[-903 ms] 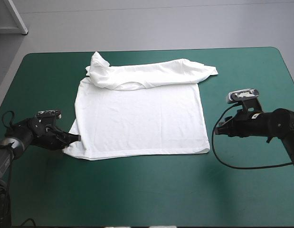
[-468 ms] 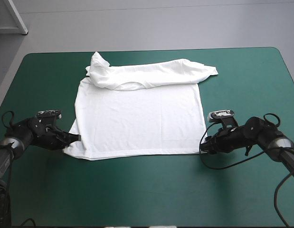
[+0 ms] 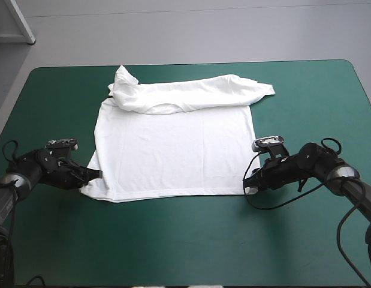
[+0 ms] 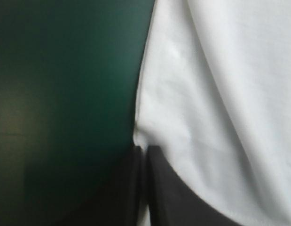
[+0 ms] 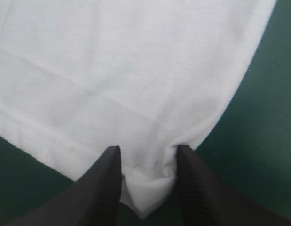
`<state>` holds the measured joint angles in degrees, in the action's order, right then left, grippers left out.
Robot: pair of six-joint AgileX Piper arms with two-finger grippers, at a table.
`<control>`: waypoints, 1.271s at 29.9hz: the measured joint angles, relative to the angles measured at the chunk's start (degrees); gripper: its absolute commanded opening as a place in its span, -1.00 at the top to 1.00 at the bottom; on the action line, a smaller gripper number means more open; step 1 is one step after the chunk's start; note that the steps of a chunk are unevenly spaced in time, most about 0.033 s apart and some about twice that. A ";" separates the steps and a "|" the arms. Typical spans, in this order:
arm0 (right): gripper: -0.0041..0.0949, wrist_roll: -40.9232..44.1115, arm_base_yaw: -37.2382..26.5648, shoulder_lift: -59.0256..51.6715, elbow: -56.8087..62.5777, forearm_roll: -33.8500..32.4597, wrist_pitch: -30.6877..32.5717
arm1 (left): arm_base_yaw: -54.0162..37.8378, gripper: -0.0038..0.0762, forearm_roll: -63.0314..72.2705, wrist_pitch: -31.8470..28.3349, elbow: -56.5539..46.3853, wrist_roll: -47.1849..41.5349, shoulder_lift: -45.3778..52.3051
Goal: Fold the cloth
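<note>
You see the table, teal-green cover, with the white T-shirt spread flat on it, sleeves bunched toward the far edge.

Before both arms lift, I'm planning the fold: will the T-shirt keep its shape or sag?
Probably floppy: the T-shirt puckers at its corner between the open fingers of the right gripper. Likely to sag mid-hem: the left gripper pinches only the other near corner. Seems light: thin sheet, lying flat.

From above and behind, I look forward and down over the whole worktop, from well back. My wrist cameras look along the left gripper and the right gripper, very close, each onto one near corner of the T-shirt. The high view shows both corners too.
</note>
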<state>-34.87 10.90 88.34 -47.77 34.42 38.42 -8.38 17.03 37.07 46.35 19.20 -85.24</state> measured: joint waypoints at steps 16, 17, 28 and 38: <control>0.91 1.90 1.35 -4.47 -0.03 -5.27 -5.53 | 0.00 0.86 3.70 -0.72 0.02 2.92 2.11; 0.91 1.90 1.35 -5.65 -0.85 -5.55 -6.39 | 0.00 0.86 4.42 -0.66 0.52 3.49 3.12; 0.92 1.86 1.35 -11.24 -20.76 -8.29 -9.76 | 0.00 0.86 12.95 0.24 15.68 9.04 10.83; 0.92 1.91 1.35 -11.24 -43.02 -14.57 -14.36 | 0.00 0.86 16.89 0.71 41.48 11.61 12.00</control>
<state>-32.96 12.24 77.10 -90.79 19.86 24.06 -8.38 33.92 37.78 87.83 30.81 -73.24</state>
